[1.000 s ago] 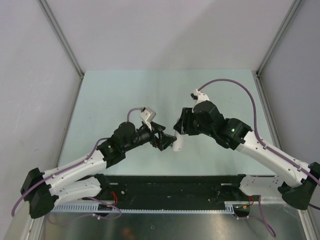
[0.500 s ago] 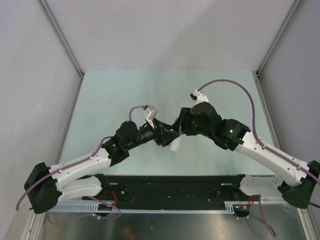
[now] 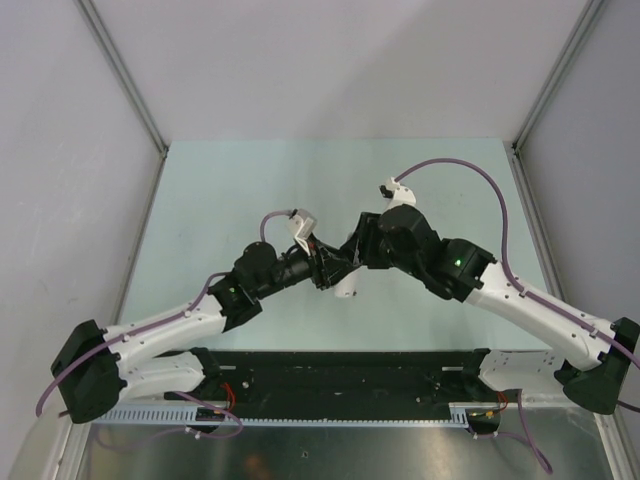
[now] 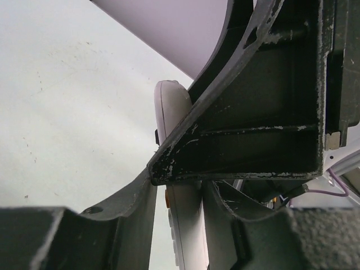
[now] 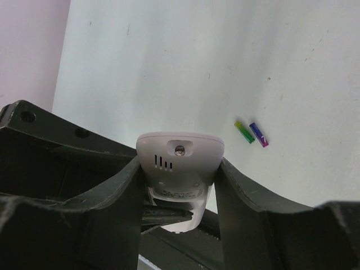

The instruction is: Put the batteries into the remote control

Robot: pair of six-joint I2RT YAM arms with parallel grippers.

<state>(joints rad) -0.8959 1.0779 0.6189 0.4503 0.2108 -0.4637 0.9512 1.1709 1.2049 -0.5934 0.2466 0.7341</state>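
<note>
The left gripper [image 3: 322, 268] has swung in from the remote's left over the last second and drawn its jaws together from a wide spread. In its wrist view its two fingers [image 4: 135, 219] are now closing on the broad faces of the remote control [image 4: 183, 225], which runs edge-on between them. It reads as about to pinch the handset low on the body.

The remote itself hangs in the air between the two arms, with the bench [image 3: 220, 190] below it, and has shifted only slightly toward the left arm.

On the remote's right, the right gripper [image 3: 358, 252] has not altered its hold. Its fingers [image 5: 242, 197] press on the two narrow sides just under the rounded top end, where a small lens and three slots show. The handset is for now clamped by the right gripper only.

Beyond the remote and to its right in the right wrist view, the batteries [image 5: 251, 134], one green and one purple, lie side by side on the bench, touching or nearly so, well apart from either gripper.

This looks like a hand-over or a two-handed brace for working on the back cover. Neither battery is loaded, and whether the compartment is open cannot be told. One gripper will probably have to let go before a battery can be fetched.
</note>
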